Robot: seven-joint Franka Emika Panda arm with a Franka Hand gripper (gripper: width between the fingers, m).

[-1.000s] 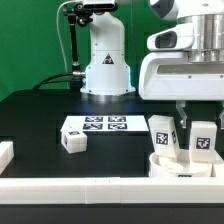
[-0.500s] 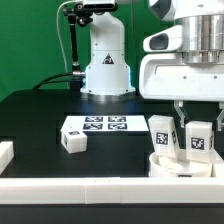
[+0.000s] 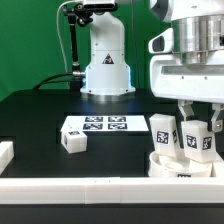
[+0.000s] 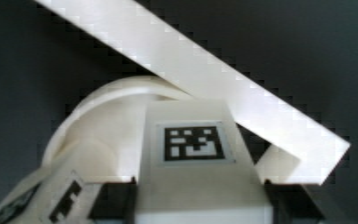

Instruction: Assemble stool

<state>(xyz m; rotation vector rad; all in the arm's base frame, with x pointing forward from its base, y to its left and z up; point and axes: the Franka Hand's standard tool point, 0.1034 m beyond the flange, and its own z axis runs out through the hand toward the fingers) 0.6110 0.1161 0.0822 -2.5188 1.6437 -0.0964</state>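
Nearest in the exterior view is a long white rail (image 3: 90,190) that lies along the front of the black table (image 3: 40,115). Just behind it, on the exterior view's right, sits the round white seat (image 3: 168,167) of the stool. Two small white legs stand up on the seat. The tool (image 3: 198,122) comes down from above and has its two fingers closed on the sides of one of them, the held leg (image 3: 199,141). The wrist view shows this too: the held leg (image 4: 194,160) with its square tag sits tight between the two dark fingers (image 4: 108,203), with the curved seat (image 4: 101,120) under it. The second leg (image 3: 163,134) stands free just beside it. I cannot tell if the held leg is all the way down in its hole. I think the step in hand is fixing this leg onto the seat. The next move is to open the fingers and let go of the leg gently, so the seat does not slide. A loose leg (image 3: 72,142) lies on the table, well apart, and it likely goes on after. Behind it is the flat marker board (image 3: 95,125), and farthest back is the arm's white base (image 3: 106,68).
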